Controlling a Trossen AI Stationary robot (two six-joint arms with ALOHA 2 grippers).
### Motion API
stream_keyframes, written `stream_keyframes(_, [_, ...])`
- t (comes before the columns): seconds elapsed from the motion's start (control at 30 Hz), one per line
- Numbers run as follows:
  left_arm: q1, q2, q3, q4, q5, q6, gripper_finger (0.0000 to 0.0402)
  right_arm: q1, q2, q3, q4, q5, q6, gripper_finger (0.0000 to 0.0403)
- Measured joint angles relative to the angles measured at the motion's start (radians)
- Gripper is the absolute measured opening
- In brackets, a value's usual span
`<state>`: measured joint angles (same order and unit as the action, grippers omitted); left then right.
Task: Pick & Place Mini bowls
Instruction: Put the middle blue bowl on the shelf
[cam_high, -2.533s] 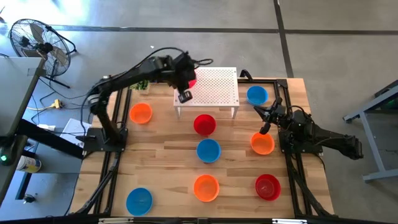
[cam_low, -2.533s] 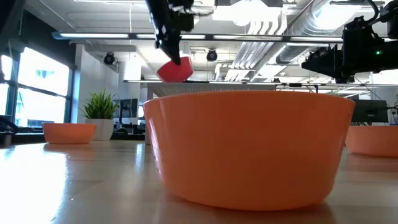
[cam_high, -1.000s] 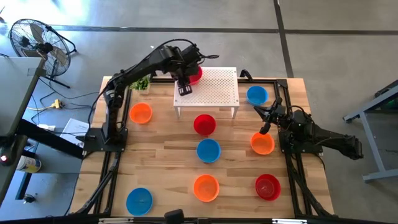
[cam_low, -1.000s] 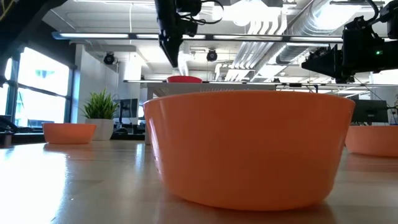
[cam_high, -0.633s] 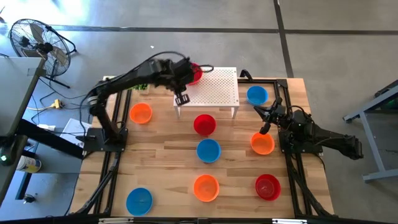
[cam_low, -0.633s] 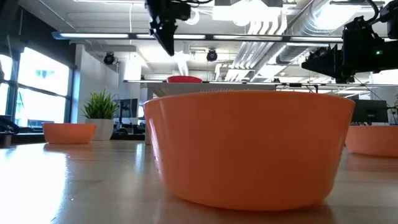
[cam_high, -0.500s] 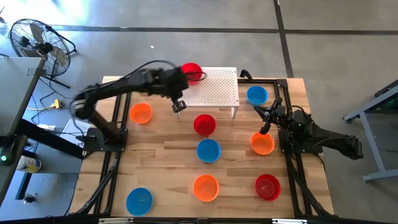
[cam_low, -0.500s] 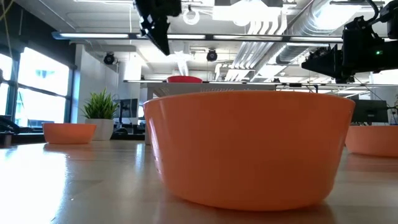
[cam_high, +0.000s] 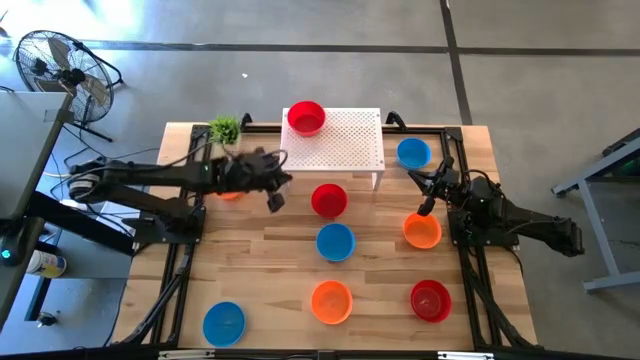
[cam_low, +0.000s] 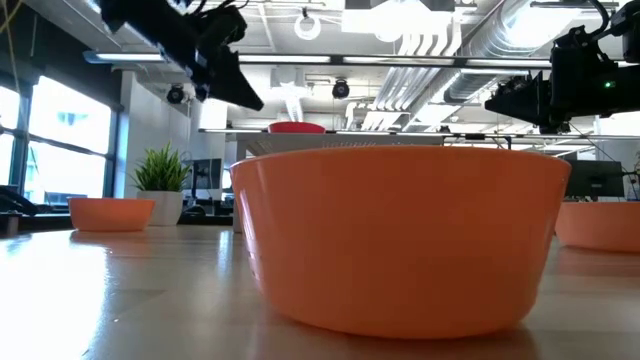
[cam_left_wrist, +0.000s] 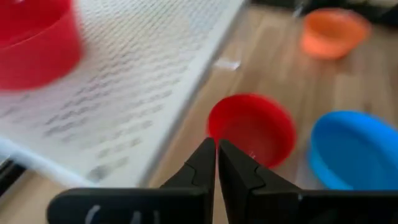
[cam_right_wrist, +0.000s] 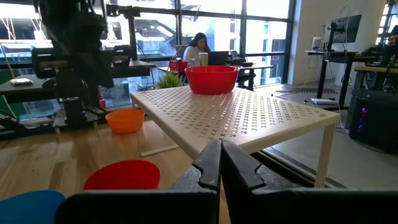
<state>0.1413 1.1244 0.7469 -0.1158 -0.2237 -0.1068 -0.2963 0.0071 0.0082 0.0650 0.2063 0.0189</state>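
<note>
- My left end effector (cam_high: 275, 202) hovers empty, fingers closed, above the tabletop (cam_high: 260, 265).
- A red mini bowl (cam_high: 306, 117) sits on the white stand (cam_high: 350, 145) beyond it.
- Another red bowl (cam_high: 328, 200) lies just beside it.
- My right end effector (cam_high: 428, 205) rests closed near an orange bowl (cam_high: 421, 231).

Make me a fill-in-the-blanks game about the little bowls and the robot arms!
1. The bowl on the white perforated stand is ___.
2. The left gripper holds ___.
3. The small green plant stands at the table's far ___ corner.
4. The right gripper hangs by an ___ bowl.

Missing words: red; nothing; left; orange
</note>
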Motion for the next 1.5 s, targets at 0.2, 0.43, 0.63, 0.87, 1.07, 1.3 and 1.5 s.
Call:
stream_keyframes(0.2, [-0.006, 0.024, -0.224, 0.451, 0.161, -0.003, 0.0014, 0.0, 0.0, 0.0, 0.0, 0.0, 0.0, 0.0])
stream_keyframes(0.43, [-0.005, 0.03, -0.437, 0.836, 0.158, 0.004, 0.0014, 0.0, 0.0, 0.0, 0.0, 0.0, 0.0, 0.0])
stream_keyframes(0.63, [-0.004, 0.027, -0.596, 1.094, 0.097, 0.009, 0.0014, 0.0, 0.0, 0.0, 0.0, 0.0, 0.0, 0.0])
stream_keyframes(0.87, [-0.004, 0.027, -0.665, 1.167, 0.079, 0.013, 0.0014, 0.0, 0.0, 0.0, 0.019, -0.022, 0.099, 0.0])
stream_keyframes(1.07, [-0.004, 0.027, -0.666, 1.17, 0.074, 0.016, 0.0014, 0.0, 0.002, 0.003, 0.168, -0.006, 0.161, 0.0])
stream_keyframes(1.3, [-0.004, 0.028, -0.666, 1.17, 0.072, 0.033, 0.0014, 0.0, 0.124, 0.157, -0.137, 0.373, 0.38, 0.0])
stream_keyframes(1.5, [-0.004, 0.028, -0.664, 1.176, 0.063, 0.076, 0.0014, -0.011, 0.377, 0.31, -0.482, 0.567, 0.696, 0.0])
